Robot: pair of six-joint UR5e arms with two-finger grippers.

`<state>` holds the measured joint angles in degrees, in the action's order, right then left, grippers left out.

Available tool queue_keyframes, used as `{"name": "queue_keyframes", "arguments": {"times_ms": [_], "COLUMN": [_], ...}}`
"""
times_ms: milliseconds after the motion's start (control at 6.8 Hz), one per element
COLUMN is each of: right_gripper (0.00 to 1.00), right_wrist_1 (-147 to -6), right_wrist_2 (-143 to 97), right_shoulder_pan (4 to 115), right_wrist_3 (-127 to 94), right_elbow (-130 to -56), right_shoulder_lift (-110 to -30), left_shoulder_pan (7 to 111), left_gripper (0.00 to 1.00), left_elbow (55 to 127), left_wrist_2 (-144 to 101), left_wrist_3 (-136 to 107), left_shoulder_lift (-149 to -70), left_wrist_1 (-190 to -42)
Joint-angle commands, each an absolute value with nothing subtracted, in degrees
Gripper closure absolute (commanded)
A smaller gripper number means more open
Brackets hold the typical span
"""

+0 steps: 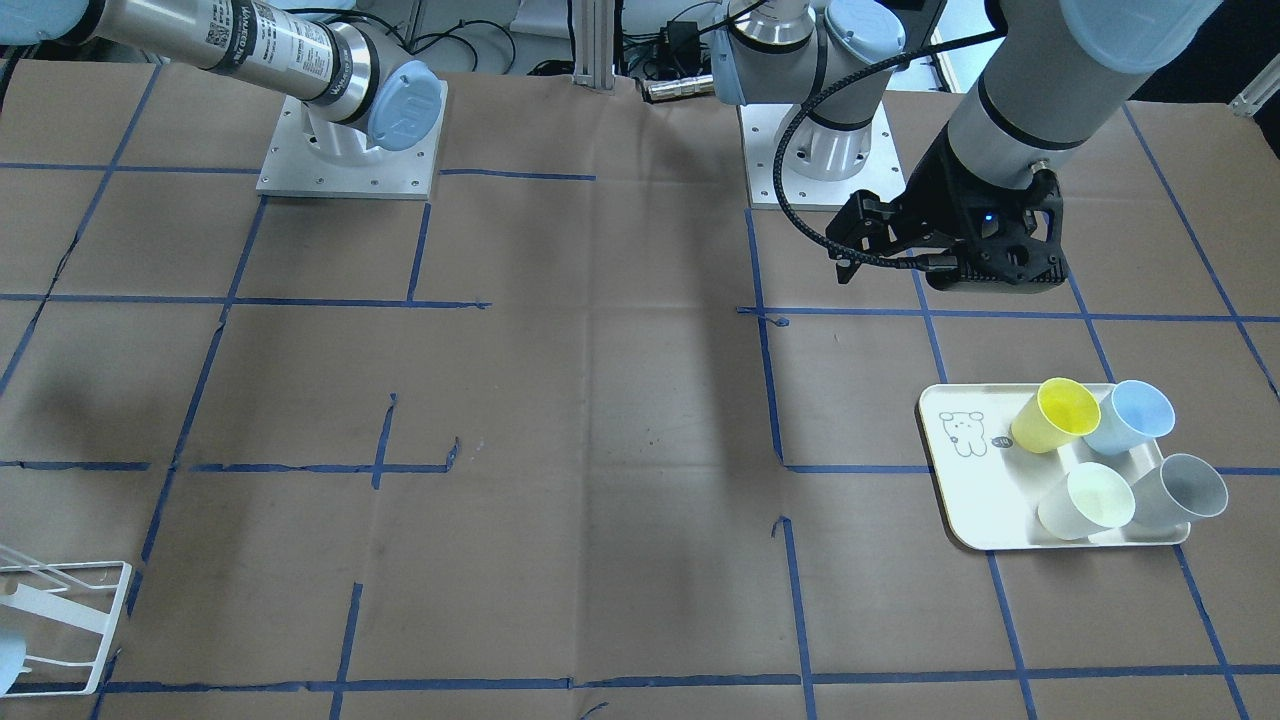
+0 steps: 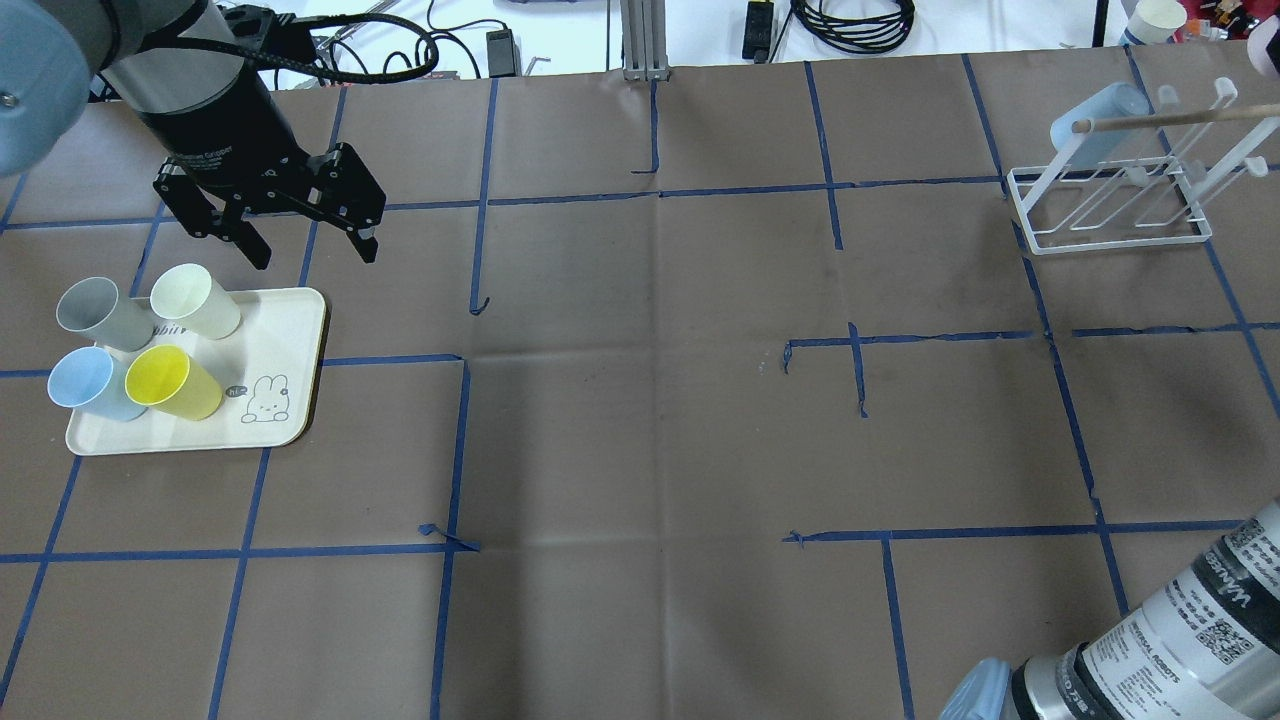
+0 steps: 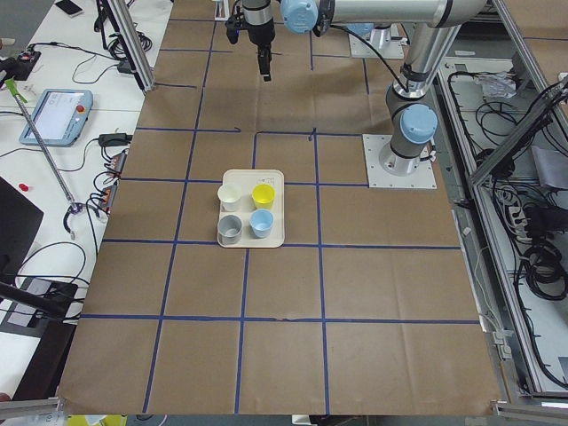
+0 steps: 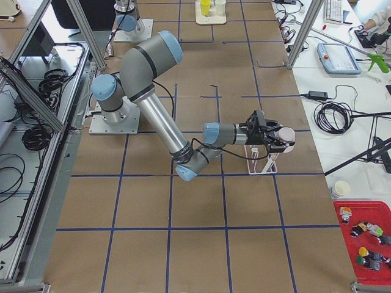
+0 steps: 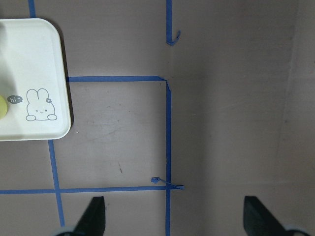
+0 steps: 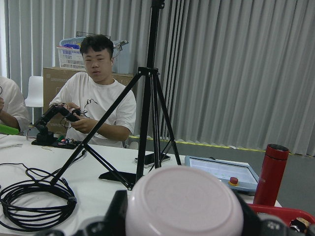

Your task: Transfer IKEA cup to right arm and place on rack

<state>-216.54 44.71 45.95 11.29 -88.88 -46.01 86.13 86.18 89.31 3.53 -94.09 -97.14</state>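
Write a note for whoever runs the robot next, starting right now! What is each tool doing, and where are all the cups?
Left tool: open and empty, hovering over the table beside the tray.
Right tool: shut on a pale pink cup, held at the rack.
Done: a blue cup is on the rack, and the pale pink cup is in the right tool.
Left to do: set the pale pink cup on the rack. Four more wait on the tray: grey cup, cream cup, second blue cup, yellow cup.
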Motion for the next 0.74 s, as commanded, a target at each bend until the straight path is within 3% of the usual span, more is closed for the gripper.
{"name": "queue_keyframes", "arguments": {"times_ms": [0, 588], "right_gripper": [0.52, 0.52], "right_wrist_1": [-216.5, -216.6], "right_wrist_2": [44.7, 44.4], "right_shoulder_pan": [47.5, 48.1], "right_wrist_3": [11.3, 11.2], "right_elbow": [-86.6, -86.8], "right_shoulder_lift": [-43.7, -41.8], "left_shoulder_pan": [86.1, 86.7], "left_gripper": [0.01, 0.0], "left_elbow": [86.4, 86.3], "left_wrist_2": [89.4, 87.0], "left_wrist_3": [3.2, 3.1], "left_shoulder_lift": [-95.0, -93.0], "left_wrist_1": [-96.5, -95.4]}}
